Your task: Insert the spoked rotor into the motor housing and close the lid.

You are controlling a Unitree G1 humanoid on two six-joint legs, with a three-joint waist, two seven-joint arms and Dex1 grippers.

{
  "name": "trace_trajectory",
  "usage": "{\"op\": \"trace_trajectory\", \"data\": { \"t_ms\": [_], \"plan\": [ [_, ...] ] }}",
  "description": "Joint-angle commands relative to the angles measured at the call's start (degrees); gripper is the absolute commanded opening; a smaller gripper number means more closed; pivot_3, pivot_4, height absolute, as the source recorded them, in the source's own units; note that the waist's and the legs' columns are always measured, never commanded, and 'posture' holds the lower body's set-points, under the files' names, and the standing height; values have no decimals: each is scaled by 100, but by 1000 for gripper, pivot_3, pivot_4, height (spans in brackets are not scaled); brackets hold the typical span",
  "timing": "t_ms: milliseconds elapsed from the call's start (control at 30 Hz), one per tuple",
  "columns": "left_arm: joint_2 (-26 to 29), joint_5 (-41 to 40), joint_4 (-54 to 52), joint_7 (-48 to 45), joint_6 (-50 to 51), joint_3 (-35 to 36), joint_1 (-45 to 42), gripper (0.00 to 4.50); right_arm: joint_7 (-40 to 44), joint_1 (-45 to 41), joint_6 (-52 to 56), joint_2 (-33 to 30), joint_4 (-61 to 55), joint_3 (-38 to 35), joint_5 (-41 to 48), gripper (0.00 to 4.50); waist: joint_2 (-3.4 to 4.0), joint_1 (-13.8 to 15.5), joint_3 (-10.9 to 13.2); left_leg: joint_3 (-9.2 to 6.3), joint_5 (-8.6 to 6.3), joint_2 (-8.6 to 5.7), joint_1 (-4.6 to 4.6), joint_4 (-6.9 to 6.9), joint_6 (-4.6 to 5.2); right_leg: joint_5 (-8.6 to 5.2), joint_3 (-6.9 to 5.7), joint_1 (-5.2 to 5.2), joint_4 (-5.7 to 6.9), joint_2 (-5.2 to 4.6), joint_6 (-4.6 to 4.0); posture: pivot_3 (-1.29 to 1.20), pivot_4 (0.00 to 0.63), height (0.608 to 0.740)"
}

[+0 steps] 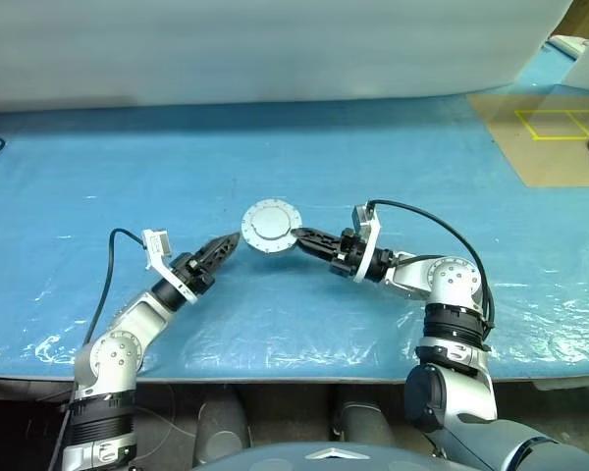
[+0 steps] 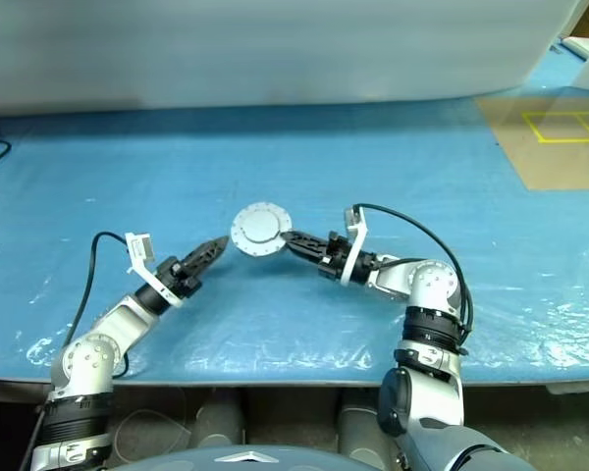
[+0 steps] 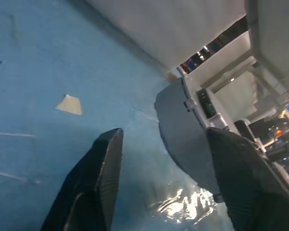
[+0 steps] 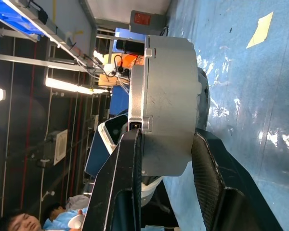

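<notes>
Now, right gripper (image 1: 296, 235): clamped on housing (image 1: 271, 227), held above table (image 1: 393, 157).
Left gripper (image 1: 234, 238): fingers apart, just beside housing, empty.

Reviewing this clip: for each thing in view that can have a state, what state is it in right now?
motor housing: lid on, held off the table, flat face toward the head camera.
lid: seated on the housing, closed.
right gripper: shut on the motor housing, fingers on its two flat faces.
left gripper: open, fingers spread, tip beside the housing's rim, not gripping it.
blue table cover: spread flat, shiny creases near the front edge.
</notes>
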Motion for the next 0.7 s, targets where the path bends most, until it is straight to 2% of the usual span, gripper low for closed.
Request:
{"op": "trace_trajectory", "data": {
  "t_ms": [33,167,333,533,633,700],
  "plan": [
    [-104,-585,-201,341,224,221,-197,4319,5,-100,25,125,-205,-151,464,1076,0,-3,0,0,0,0,1,0,0,0,0,0,0,0,0,0,150,740],
    [-95,-965,32,718,635,268,-382,4434,-47,-60,37,158,-256,-107,498,1076,0,-6,0,0,0,0,1,5,0,1,1,0,2,0,1,0,150,740],
    [148,-796,219,1137,1237,-44,-499,4434,9,-57,41,149,-308,-29,562,1076,0,2,0,-2,1,0,1,4,-1,5,-1,1,2,0,9,0,150,740],
    [-29,-1068,258,1220,1374,-24,-721,4434,26,-7,45,165,-372,159,553,1076,-2,9,1,-6,1,-2,-3,6,-1,12,-3,1,2,-1,21,0,150,740],
    [-133,-1268,345,1307,1475,72,-831,3908,37,68,13,142,-416,300,524,1076,-2,6,1,-7,1,-2,-3,10,-1,13,-3,1,6,0,22,0,150,740],
    [-136,-1384,363,1291,1553,102,-866,3286,38,95,-7,132,-439,333,550,1076,-2,6,1,-7,1,-2,-2,10,-1,13,-3,2,8,0,22,0,150,740]
  ]
}}
